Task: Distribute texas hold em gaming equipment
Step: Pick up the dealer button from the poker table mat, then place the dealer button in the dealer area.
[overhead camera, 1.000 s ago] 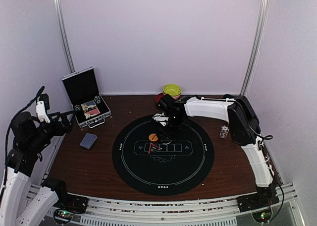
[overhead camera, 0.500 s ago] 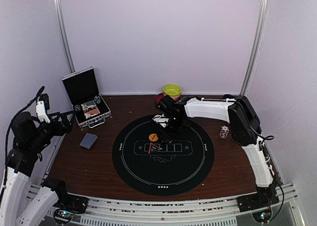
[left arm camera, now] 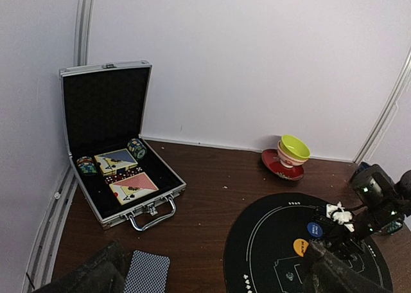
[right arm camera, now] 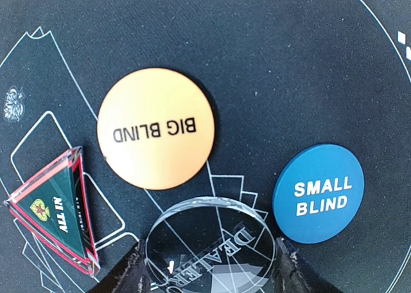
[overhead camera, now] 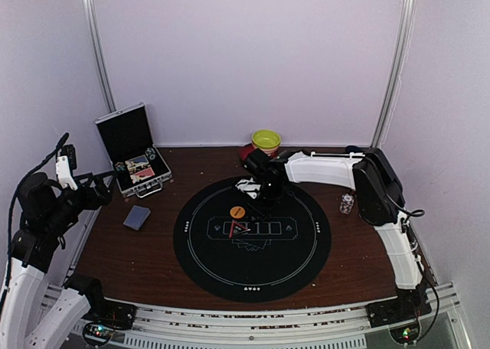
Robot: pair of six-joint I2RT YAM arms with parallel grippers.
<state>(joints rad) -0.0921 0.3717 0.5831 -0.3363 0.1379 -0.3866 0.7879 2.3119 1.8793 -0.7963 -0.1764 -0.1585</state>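
Since a second ago the right arm has eased slightly toward the near side, and the fingers of the right hand (right arm camera: 209, 277) have drawn in to either edge of the clear dealer disc (right arm camera: 212, 241); I cannot tell whether they are clamped on it yet. I judge the job barely begun: on the counter (overhead camera: 115, 249) the black mat (overhead camera: 306, 249) has no cards or chips at any seat, the open case (left arm camera: 83, 196) holds the chip stacks (left arm camera: 135, 148), the card deck (overhead camera: 137, 217) lies undealt near the left hand (overhead camera: 96, 188), whose fingers are spread wide, and the all-in triangle (right arm camera: 54, 206), big blind disc (right arm camera: 156, 129) and small blind disc (right arm camera: 318, 193) sit bunched mid-mat
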